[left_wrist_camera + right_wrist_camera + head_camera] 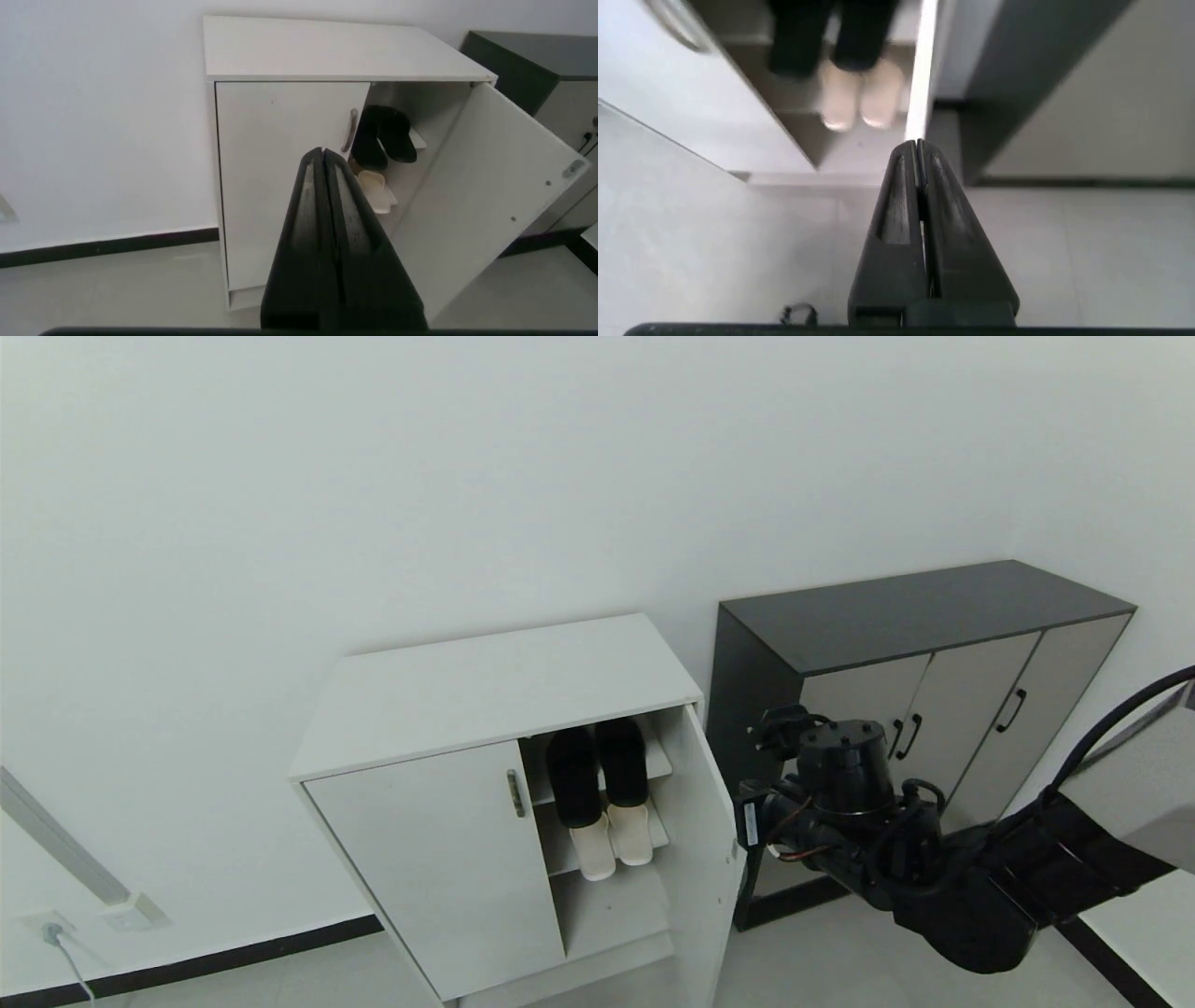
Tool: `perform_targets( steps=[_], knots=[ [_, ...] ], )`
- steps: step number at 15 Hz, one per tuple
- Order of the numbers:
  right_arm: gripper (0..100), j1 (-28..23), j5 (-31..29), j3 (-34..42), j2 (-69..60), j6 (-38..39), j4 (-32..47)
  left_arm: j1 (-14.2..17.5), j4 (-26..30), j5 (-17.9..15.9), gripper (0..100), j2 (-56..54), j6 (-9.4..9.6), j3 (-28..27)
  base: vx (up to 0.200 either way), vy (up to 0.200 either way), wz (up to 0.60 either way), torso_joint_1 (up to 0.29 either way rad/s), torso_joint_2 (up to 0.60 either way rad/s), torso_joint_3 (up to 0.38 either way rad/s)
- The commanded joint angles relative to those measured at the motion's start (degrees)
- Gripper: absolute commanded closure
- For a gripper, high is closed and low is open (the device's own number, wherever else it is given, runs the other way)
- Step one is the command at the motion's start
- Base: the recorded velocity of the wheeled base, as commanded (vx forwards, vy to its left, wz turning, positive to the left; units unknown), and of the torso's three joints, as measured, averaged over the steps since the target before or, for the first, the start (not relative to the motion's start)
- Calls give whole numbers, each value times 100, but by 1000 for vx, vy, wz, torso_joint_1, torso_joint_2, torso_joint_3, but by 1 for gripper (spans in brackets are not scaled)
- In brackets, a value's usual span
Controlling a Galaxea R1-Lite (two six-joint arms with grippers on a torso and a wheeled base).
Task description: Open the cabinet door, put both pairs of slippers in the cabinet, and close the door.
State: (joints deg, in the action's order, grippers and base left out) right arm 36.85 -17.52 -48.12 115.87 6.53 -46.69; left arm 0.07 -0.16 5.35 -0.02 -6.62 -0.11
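Against the white wall stands the low white cabinet (495,691), its right-hand door (705,840) swung wide toward the robot while the left-hand door (439,859) is shut. Both pairs are inside: the black slippers (597,770) lie on the upper shelf (658,756), heels poking out over its front, and the cream slippers (611,835) sit on the shelf below (658,831), directly under them. A dark cabinet (924,607) stands just beside the white one, on the robot's right.

The right tool (919,149) is pinched narrow with nothing in it. Its tip points at the thin free edge of the open door, very near it; whether it touches cannot be told. The left tool (323,154) is likewise pressed together and empty, held back from the cabinet and facing its front.

Judging from how things lie, the loading is done and only the closing remains. The next move calls for the right arm, which is on the outer side of the door, to press against that face near the free edge and sweep it round toward the cabinet front. The black heels overhang their shelf, so the door may meet them before it seats.
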Motion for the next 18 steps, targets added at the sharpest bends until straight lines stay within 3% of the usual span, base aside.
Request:
perform_targets(
  steps=[1,9,15,18],
  knots=[
    [100,24,-6,127,-109,-29,-95,1,-2,1,100,2,-6,2,0,0,0,0,0,0],
    [100,24,3,285,-100,-205,-376,1,-2,10,100,2,-6,2,0,0,0,0,0,0],
    [100,-20,47,426,-117,-275,-385,1,-2,10,100,2,-6,-7,0,0,600,1,2,0],
    [100,-266,293,672,-135,-442,-666,1,-2,10,100,2,-6,2,0,0,0,0,0,0]
  ],
)
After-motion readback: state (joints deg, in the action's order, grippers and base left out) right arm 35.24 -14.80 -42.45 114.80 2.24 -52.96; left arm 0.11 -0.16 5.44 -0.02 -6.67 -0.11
